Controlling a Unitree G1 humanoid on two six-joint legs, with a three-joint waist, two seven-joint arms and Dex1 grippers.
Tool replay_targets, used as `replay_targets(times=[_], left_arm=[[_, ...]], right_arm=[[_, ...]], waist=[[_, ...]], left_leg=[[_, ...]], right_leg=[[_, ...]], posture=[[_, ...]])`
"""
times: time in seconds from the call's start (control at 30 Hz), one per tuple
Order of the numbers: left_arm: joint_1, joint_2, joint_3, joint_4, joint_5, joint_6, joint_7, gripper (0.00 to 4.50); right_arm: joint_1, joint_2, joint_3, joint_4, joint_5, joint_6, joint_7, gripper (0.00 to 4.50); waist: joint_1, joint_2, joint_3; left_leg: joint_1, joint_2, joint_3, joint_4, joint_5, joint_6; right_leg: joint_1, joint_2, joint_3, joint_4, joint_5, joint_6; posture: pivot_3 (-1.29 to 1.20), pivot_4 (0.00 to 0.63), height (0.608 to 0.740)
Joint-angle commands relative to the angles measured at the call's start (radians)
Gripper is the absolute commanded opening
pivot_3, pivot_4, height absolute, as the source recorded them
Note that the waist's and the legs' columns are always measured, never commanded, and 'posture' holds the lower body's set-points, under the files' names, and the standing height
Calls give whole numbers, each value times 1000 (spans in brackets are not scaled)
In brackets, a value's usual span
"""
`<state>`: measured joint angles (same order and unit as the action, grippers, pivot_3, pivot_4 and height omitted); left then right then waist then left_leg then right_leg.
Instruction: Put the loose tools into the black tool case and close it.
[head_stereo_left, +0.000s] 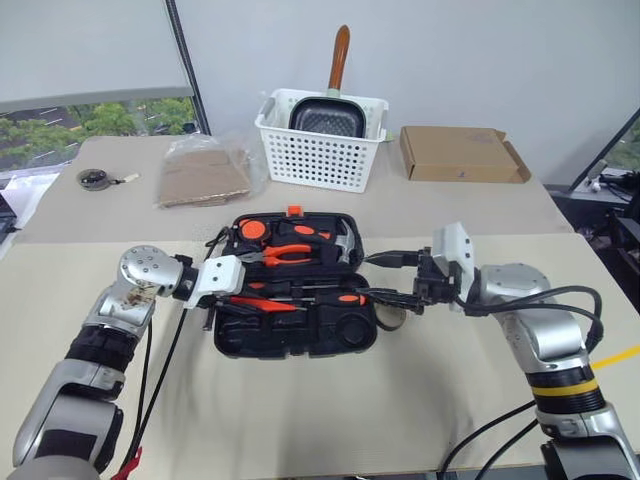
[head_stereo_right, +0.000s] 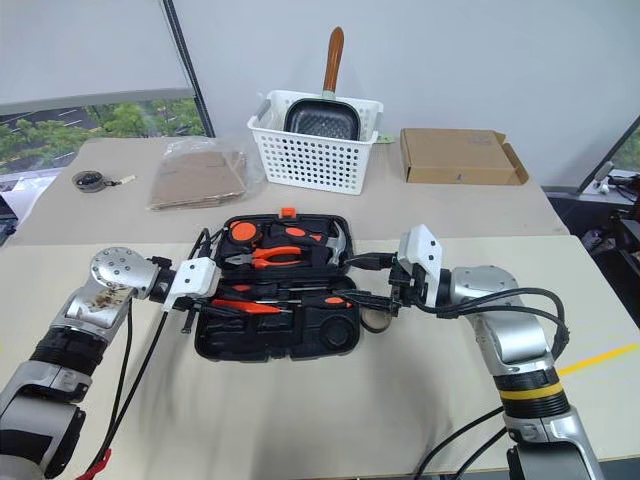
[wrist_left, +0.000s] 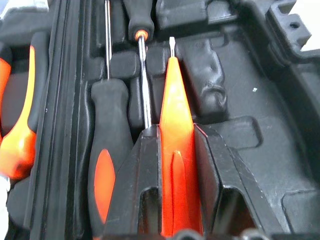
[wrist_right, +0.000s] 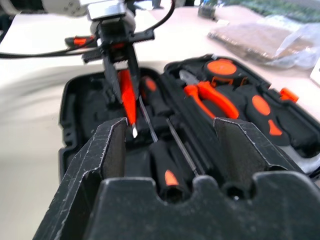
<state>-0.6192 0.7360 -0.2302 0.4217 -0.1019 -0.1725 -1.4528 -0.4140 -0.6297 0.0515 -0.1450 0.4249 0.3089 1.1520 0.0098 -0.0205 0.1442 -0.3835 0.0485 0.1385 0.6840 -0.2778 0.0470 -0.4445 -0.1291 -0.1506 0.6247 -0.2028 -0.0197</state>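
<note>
We see the black tool case (head_stereo_left: 295, 335) lying open on the table (head_stereo_left: 420, 400), its lid half holding pliers (head_stereo_left: 282, 255) and a hammer (head_stereo_left: 335, 240). Our left gripper (wrist_left: 175, 150) reaches in from the case's left side — its jaws pinch the slim orange screwdriver (wrist_left: 175, 140), whose tip points over the moulded slots beside two seated black-handled screwdrivers (wrist_left: 107, 150). Our right gripper (wrist_right: 170, 145) hangs at the case's right edge, jaws spread wide with nothing between them — the screwdrivers lie beyond its fingers.
</note>
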Motion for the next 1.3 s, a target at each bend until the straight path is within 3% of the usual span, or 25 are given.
replay_targets(times=[0.03,0.67,0.7,0.9,1.2,1.23,1.27,1.3], left_arm=[[7,6,-14,9,39,12,15,474],[91,43,-45,-103,79,94,53,474],[93,43,-44,-108,74,84,50,1474],[83,14,17,-182,14,113,106,3538],[55,55,191,-435,-252,444,129,3538],[62,58,199,-447,-251,469,150,3019],[79,65,200,-458,-247,474,155,2881],[113,79,196,-471,-247,469,135,2467]], right_arm=[[-2,-23,-17,-35,32,3,29,3199],[-49,4,7,15,10,-28,28,3199],[-49,4,7,15,9,-29,27,3199],[-42,7,10,11,8,-33,20,3199],[-29,11,7,18,-6,-45,25,3199],[-28,13,9,20,-7,-48,24,3199],[-27,16,10,21,-9,-50,23,3199],[-28,20,13,23,-10,-51,21,3199]], waist=[[0,0,0],[-4,1,0],[-4,1,0],[-7,1,-1],[0,1,0],[0,1,0],[0,1,0],[0,1,0]], left_leg=[[1,0,0,0,-1,2],[4,2,-1,9,-2,3],[4,2,-2,9,-2,3],[3,2,-1,9,-3,4],[-2,1,-2,12,0,-1],[-2,1,-2,11,0,-1],[-2,1,-2,11,0,-1],[-1,1,-2,11,0,0]], right_leg=[[0,0,0,0,0,0],[4,0,1,5,0,0],[4,0,1,5,0,0],[4,0,1,5,0,0],[2,0,0,3,0,1],[2,0,1,3,0,1],[3,0,0,3,0,1],[3,0,1,3,0,1]], posture=[[0,150,700],[0,150,700],[0,150,700],[0,150,700],[0,150,700],[0,150,700],[0,150,700],[0,150,700]])
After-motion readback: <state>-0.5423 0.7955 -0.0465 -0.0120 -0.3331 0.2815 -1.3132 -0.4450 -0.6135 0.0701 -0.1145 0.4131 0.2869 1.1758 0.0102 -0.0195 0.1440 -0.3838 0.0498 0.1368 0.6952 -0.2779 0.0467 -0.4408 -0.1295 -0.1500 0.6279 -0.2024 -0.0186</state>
